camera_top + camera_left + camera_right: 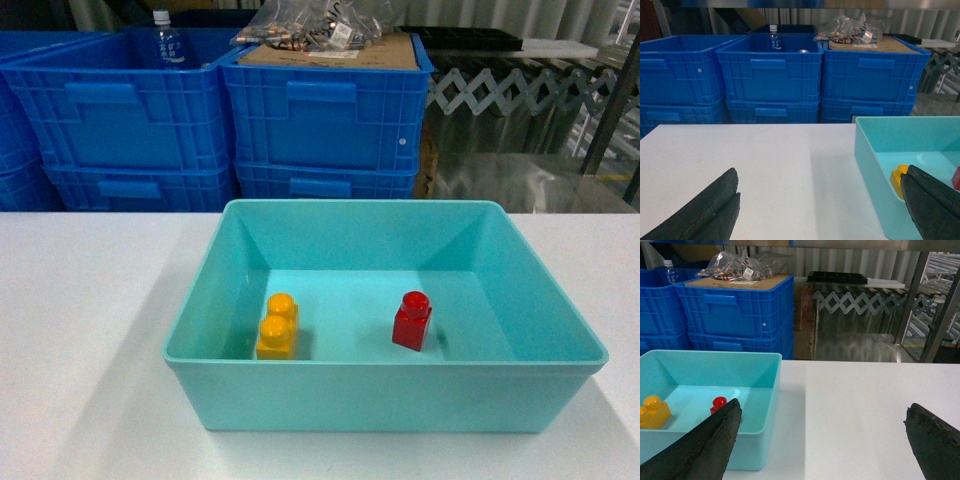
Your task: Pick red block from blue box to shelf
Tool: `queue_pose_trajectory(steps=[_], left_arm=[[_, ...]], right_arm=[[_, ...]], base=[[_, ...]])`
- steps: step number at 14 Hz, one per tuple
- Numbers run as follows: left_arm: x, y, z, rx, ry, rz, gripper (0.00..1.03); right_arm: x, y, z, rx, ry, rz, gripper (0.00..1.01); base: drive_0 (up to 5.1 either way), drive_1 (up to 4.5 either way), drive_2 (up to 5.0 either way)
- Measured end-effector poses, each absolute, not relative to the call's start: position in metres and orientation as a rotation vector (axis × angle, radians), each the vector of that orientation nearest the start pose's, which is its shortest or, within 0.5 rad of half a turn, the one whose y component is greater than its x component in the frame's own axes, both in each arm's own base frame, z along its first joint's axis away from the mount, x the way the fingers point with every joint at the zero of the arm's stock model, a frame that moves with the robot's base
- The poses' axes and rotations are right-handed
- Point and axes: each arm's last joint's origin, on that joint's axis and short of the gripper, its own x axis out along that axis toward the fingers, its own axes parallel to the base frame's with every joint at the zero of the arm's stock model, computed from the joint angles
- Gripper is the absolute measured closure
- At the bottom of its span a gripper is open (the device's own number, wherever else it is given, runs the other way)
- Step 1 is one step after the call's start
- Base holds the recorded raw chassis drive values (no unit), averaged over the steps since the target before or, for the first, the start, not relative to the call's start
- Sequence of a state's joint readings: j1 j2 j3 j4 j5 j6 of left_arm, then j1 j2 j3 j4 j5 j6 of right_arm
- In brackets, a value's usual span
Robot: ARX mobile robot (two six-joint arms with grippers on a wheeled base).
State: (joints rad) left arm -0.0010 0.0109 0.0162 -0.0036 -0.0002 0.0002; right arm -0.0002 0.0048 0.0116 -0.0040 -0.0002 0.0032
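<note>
Nothing of the task is done yet: the red block (411, 320) stands upright inside the blue box (385, 395) at the bench's near edge, beside an orange brick (277, 326). Both my left gripper (820, 210) and right gripper (822, 440) gape wide, empty, outside the box.

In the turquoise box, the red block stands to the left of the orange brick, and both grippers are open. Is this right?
Not quite. In the head view the red block stands to the right of the orange brick inside the turquoise box. Both wrist views do show open grippers.
</note>
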Motion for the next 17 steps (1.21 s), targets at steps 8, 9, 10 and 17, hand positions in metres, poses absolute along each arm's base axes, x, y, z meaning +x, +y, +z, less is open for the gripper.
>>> queue_pose_trajectory(steps=[8, 9, 10, 17], left_arm=[[0.0974, -0.0001, 0.1678, 0.000, -0.002, -0.001, 0.05], [0.0974, -0.0001, 0.1678, 0.000, -0.001, -0.001, 0.05], [0.0974, -0.0001, 0.1678, 0.000, -0.002, -0.001, 0.05], [0.0974, -0.0001, 0.1678, 0.000, -0.001, -0.001, 0.05]], right_arm=[[0.0973, 0.0000, 0.1667, 0.003, -0.003, 0.000, 0.03], [0.0973, 0.0000, 0.1667, 0.003, -0.003, 0.000, 0.03], [0.0973, 0.0000, 0.1667, 0.003, -0.003, 0.000, 0.03], [0.0973, 0.0000, 0.1667, 0.003, -0.003, 0.000, 0.03]], base=[[0.0, 0.00, 0.0], [0.0, 0.00, 0.0], [0.0, 0.00, 0.0], [0.0, 0.00, 0.0]])
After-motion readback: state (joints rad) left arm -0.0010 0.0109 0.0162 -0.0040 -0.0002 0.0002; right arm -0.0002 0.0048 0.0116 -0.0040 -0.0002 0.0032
